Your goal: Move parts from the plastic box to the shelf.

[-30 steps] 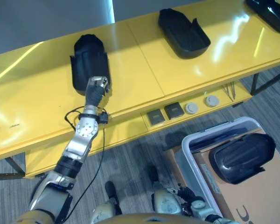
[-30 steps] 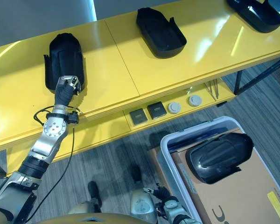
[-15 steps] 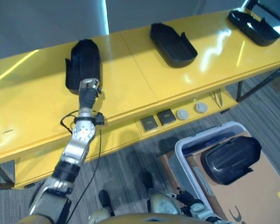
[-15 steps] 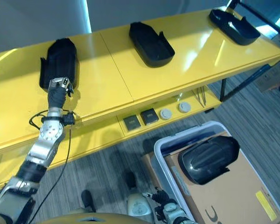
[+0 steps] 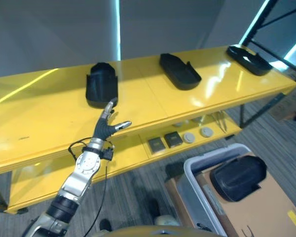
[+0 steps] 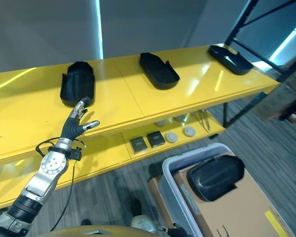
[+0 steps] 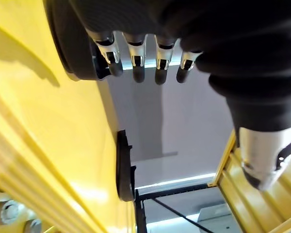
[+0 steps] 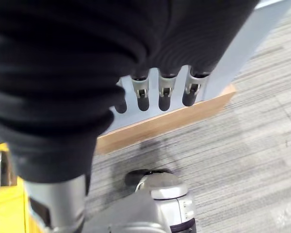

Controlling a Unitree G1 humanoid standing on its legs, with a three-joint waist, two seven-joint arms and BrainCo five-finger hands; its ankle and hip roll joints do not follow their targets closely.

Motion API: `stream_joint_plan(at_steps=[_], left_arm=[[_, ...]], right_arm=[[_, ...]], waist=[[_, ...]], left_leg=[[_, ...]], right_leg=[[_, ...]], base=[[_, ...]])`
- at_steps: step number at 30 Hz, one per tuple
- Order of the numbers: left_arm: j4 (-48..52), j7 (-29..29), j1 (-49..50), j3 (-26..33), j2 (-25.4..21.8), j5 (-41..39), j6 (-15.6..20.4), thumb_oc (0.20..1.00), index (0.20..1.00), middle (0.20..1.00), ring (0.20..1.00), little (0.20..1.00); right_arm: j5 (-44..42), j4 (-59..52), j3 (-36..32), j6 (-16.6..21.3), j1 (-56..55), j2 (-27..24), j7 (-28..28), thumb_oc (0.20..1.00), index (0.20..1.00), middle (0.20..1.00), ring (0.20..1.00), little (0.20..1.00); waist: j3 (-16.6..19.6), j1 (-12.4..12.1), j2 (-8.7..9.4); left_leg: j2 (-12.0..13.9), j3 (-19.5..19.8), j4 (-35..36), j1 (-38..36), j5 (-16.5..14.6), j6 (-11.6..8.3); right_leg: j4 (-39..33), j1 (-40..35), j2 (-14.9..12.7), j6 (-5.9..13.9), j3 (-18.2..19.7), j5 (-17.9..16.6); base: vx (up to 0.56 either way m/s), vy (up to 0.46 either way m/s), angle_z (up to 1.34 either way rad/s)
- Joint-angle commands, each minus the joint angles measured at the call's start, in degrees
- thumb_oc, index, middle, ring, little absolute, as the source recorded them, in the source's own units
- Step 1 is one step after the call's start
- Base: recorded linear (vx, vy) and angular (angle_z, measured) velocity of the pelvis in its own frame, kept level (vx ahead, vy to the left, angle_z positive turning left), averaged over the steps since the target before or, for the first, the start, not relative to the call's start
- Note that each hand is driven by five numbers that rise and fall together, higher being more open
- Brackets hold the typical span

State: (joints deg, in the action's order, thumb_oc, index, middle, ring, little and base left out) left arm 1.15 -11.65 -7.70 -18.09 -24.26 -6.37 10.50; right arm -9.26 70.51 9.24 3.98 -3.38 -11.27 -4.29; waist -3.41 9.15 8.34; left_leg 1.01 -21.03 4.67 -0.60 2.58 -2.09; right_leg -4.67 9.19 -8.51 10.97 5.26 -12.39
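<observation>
Left hand (image 5: 108,126) spread, empty, beside black part (image 5: 101,90); long axis across shelf (image 5: 34,123).

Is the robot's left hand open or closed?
Open: the left hand has straight fingers and a spread thumb, holding nothing.

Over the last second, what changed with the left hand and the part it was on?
The left hand has let go of the leftmost black part and drawn back toward the front edge of the yellow shelf, fingers now straight and spread. The camera also shifted, so the whole scene moved in view. The part stays on the shelf with the two others; one part still lies in the plastic box.
</observation>
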Motion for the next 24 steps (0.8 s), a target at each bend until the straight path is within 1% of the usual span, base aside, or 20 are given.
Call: stream_joint_plan(at_steps=[1,2,3,4,5,6,7,8,9,10,12,14,16,17,18,19,20,21,22,24], left_arm=[[2.51,-0.82,-3.31,2.41,-1.20,3.89,2.55,1.000,1.000,1.000,1.000,1.000],[2.51,-0.82,-3.31,2.41,-1.20,3.89,2.55,1.000,1.000,1.000,1.000,1.000],[1.99,-1.09,-2.83,3.49,-2.19,5.64,2.26,1.000,1.000,1.000,1.000,1.000],[1.58,-1.07,-2.13,4.66,-2.37,5.98,2.15,1.000,1.000,1.000,1.000,1.000],[1.61,-1.20,-1.75,5.24,-2.22,5.83,2.12,1.000,1.000,1.000,1.000,1.000],[1.91,-1.50,-1.13,6.08,-2.32,5.72,2.14,1.000,1.000,1.000,1.000,1.000],[2.05,-1.94,-0.16,7.42,-2.22,5.97,2.08,1.000,1.000,1.000,1.000,1.000],[1.77,-2.35,0.94,8.49,-2.11,6.06,1.85,1.000,1.000,1.000,1.000,1.000],[1.83,-2.35,1.06,8.53,-2.07,6.08,1.85,1.000,1.000,1.000,1.000,1.000],[0.99,-3.43,3.11,10.36,-2.04,7.43,1.77,1.000,1.000,1.000,1.000,1.000],[-0.66,-4.15,5.79,12.25,-0.74,7.67,1.66,1.000,1.000,1.000,1.000,1.000],[-2.54,-5.10,7.34,12.87,-0.08,9.19,1.10,1.000,1.000,1.000,1.000,1.000],[-5.06,-5.95,8.29,13.72,1.86,8.43,0.83,1.000,1.000,1.000,1.000,1.000],[-6.00,-6.36,8.38,13.68,2.56,8.56,0.73,1.000,1.000,1.000,1.000,1.000],[-7.00,-7.08,8.35,13.61,2.96,8.53,0.60,1.000,1.000,1.000,1.000,1.000],[-8.39,-8.15,7.58,12.96,3.66,9.06,0.70,1.000,1.000,1.000,1.000,1.000],[-10.12,-9.34,7.10,12.21,4.27,10.35,0.72,1.000,1.000,1.000,1.000,1.000],[-13.16,-11.66,7.60,11.66,4.74,12.24,0.27,1.000,1.000,1.000,1.000,1.000],[-13.24,-11.71,7.52,11.63,4.76,12.26,0.32,1.000,1.000,1.000,1.000,1.000],[-16.39,-14.50,8.38,11.58,4.47,13.99,-0.17,1.000,1.000,1.000,1.000,1.000]], right_arm=[[-1.84,0.05,1.21,0.62,2.53,-0.95,-1.32,1.000,1.000,1.000,1.000,1.000],[-1.84,0.05,1.21,0.62,2.53,-0.95,-1.32,1.000,1.000,1.000,1.000,1.000],[-0.50,0.34,1.38,0.42,1.14,-1.73,-0.58,1.000,1.000,1.000,1.000,1.000],[-0.99,0.69,0.36,0.43,0.48,-2.09,-0.37,1.000,1.000,1.000,1.000,1.000],[-1.08,1.27,-0.04,0.31,0.10,-2.43,-0.41,1.000,1.000,1.000,1.000,1.000],[-1.23,1.75,-0.82,0.23,0.09,-2.80,-0.65,1.000,1.000,1.000,1.000,1.000],[-0.78,2.52,-1.57,0.17,0.08,-3.20,-1.15,1.000,1.000,1.000,1.000,1.000],[-0.24,2.65,-1.91,0.17,0.40,-3.53,-1.67,1.000,1.000,1.000,1.000,1.000],[-0.19,2.66,-1.88,0.16,0.37,-3.55,-1.70,1.000,1.000,1.000,1.000,1.000],[0.09,2.20,-1.81,0.45,0.89,-3.37,-1.97,1.000,1.000,1.000,1.000,1.000],[1.13,1.42,-0.88,0.68,0.50,-3.34,-2.09,1.000,1.000,1.000,1.000,1.000],[1.79,0.05,-0.08,1.07,0.56,-3.46,-2.00,1.000,1.000,1.000,1.000,1.000],[2.63,-1.74,1.04,1.22,0.70,-4.21,-1.83,1.000,1.000,1.000,1.000,1.000],[2.99,-2.76,1.47,1.46,0.71,-4.76,-1.96,1.000,1.000,1.000,1.000,1.000],[3.26,-3.71,2.06,1.81,0.85,-5.34,-2.08,1.000,1.000,1.000,1.000,1.000],[3.48,-4.76,2.53,2.05,1.28,-6.24,-2.47,1.000,1.000,1.000,1.000,1.000],[3.50,-5.82,2.96,2.53,1.71,-7.09,-2.55,1.000,1.000,1.000,1.000,1.000],[3.49,-9.34,4.02,3.58,2.45,-7.92,-3.46,1.000,1.000,1.000,1.000,1.000],[3.49,-9.37,4.00,3.57,2.46,-7.93,-3.47,1.000,1.000,1.000,1.000,1.000],[3.08,-12.54,4.63,4.50,2.67,-7.91,-4.23,1.000,1.000,1.000,1.000,1.000]], waist=[[-2.78,-2.02,-4.48],[-2.81,-2.00,-4.48],[-2.79,-2.84,-5.08],[-2.60,-2.75,-5.41],[-2.34,-3.18,-5.81],[-2.17,-3.60,-5.94],[-1.81,-4.40,-6.09],[-1.45,-5.06,-6.30],[-1.47,-5.06,-6.34],[-0.72,-5.99,-6.64],[-0.33,-6.57,-7.34],[-0.76,-6.35,-8.33],[-2.33,-6.08,-9.72],[-3.67,-5.93,-10.12],[-4.77,-6.10,-10.51],[-6.21,-6.32,-11.14],[-6.74,-6.75,-11.47],[-6.98,-7.80,-11.54],[-6.93,-7.84,-11.53],[-7.09,-8.18,-11.60]], left_leg=[[4.78,-0.53,0.33,-0.33,-1.56,-0.18],[4.78,-0.52,0.33,-0.35,-1.56,-0.18],[4.73,-3.03,0.33,-1.02,-1.06,0.40],[4.83,-3.57,0.33,-1.07,-0.95,0.77],[4.78,-3.19,0.33,-1.69,-2.11,0.71],[4.71,-3.92,0.33,-1.89,-2.14,0.66],[4.79,-5.31,0.33,-2.03,-1.85,0.63],[4.87,-6.31,0.33,-2.05,-1.33,0.43],[4.92,-6.36,0.33,-2.15,-1.30,0.36],[5.58,-8.21,0.07,-1.58,0.17,-0.48],[5.98,-10.13,-0.21,-1.70,1.19,-1.25],[6.96,-10.92,-1.44,-0.46,3.04,-2.58],[8.99,-11.32,-7.06,1.68,3.37,-4.62],[10.35,-10.57,-11.41,3.37,3.64,-5.83],[10.94,-8.38,-13.49,4.36,4.95,-6.88],[11.14,-5.50,-15.04,6.21,7.41,-7.08],[8.80,0.58,-14.01,7.24,6.93,-6.78],[4.36,12.19,-10.46,6.56,2.45,-4.86],[4.30,12.14,-10.31,6.63,2.64,-4.79],[3.23,18.69,-8.01,5.48,0.44,-3.82]], right_leg=[[6.69,1.00,-3.39,2.35,-12.00,-1.16],[6.71,0.97,-3.39,2.35,-12.02,-1.14],[13.07,-0.52,-3.61,0.28,-16.82,3.95],[16.52,-1.04,-3.17,0.03,-16.86,5.51],[18.95,-2.06,-3.80,0.13,-17.77,7.70],[18.65,-3.33,-4.37,-0.16,-19.51,8.51],[18.68,-5.41,-5.37,-0.14,-22.59,8.93],[17.71,-6.99,-5.44,-0.17,-24.37,9.42],[17.49,-7.18,-5.35,-0.21,-24.38,9.37],[12.71,-9.26,-3.98,-0.87,-25.93,10.89],[8.49,-10.39,-3.44,-1.42,-26.36,11.37],[5.24,-11.38,-1.93,-2.30,-24.88,11.72],[2.54,-12.67,-1.08,-3.26,-24.47,11.73],[2.01,-13.15,-0.70,-3.90,-23.90,11.93],[1.56,-13.27,-0.28,-4.36,-22.93,12.12],[1.22,-12.55,0.14,-5.27,-22.55,11.32],[0.46,-11.74,-0.02,-5.14,-21.19,10.85],[0.69,-10.38,-0.11,-4.53,-17.03,9.93],[0.72,-10.21,-0.16,-4.52,-16.99,9.83],[1.63,-8.67,0.41,-4.27,-12.57,9.41]], base=[[-0.04,0.052,-1.50],[-0.11,0.113,-1.33],[-0.18,0.121,-1.02],[-0.15,0.153,-0.68],[-0.08,0.020,-0.71],[-0.05,-0.014,-0.57],[-0.13,-0.103,-0.37],[-0.09,-0.088,-0.44],[-0.11,-0.182,-0.76],[-0.07,-0.181,-0.87],[-0.08,-0.261,-0.73],[-0.07,-0.265,-1.05],[-0.06,-0.253,-0.70],[-0.06,-0.227,-0.33],[-0.16,-0.165,-0.26],[-0.20,-0.062,-0.28],[-0.18,-0.009,-0.71],[-0.06,0.025,-0.94],[0.02,0.008,-1.39],[0.00,0.021,-1.37]])
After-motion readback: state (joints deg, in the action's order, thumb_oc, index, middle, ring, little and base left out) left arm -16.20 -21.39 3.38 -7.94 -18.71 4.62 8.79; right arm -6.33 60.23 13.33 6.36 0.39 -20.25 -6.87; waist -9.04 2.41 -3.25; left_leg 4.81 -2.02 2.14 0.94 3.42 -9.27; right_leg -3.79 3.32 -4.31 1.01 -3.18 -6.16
